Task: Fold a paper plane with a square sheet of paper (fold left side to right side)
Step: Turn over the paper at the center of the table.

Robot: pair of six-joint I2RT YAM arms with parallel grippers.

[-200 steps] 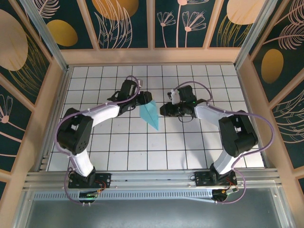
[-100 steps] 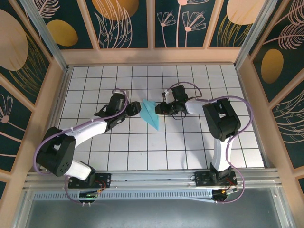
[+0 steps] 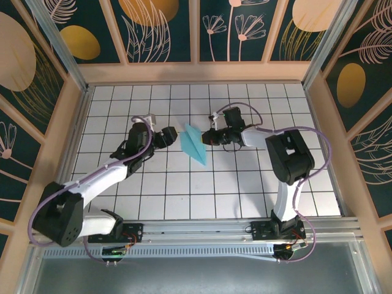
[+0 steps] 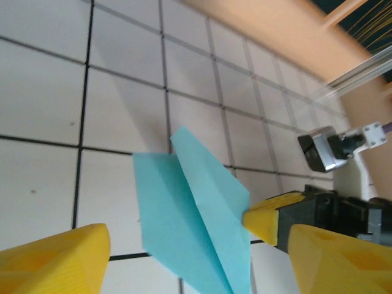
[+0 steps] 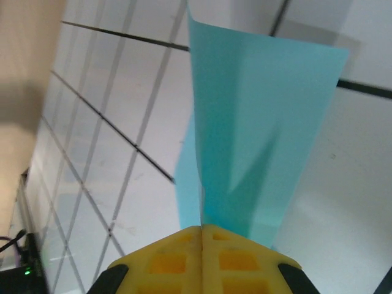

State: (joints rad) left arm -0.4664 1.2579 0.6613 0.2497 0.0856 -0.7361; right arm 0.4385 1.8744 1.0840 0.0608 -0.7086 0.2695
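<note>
A slim, pointed turquoise-blue paper plane (image 3: 193, 146) lies on the white grid-tiled table (image 3: 245, 184), a little beyond the middle of the surface, between the two arms. In the top view its blunt end points toward the far wall and its sharp tip toward the near edge, slanting slightly right. The left wrist view shows lengthwise creases, with one flap lifted off the tiles and casting a shadow.

The left gripper (image 3: 173, 136) sits just left of the plane, apart from it. Its yellow fingers (image 4: 55, 260) are spread wide and hold nothing; from its own camera the plane lies ahead of the gap.

The right gripper (image 3: 206, 138) reaches in from the other side and meets the plane's right edge. Its yellow fingers (image 5: 165, 263) are pressed flat together, leaving only a thin seam, and the raised fold of the paper (image 5: 257, 122) runs straight down into that seam, so the flap appears pinched at the very tips. The left wrist view shows the same yellow tip (image 4: 262, 220) touching the paper's edge
</note>
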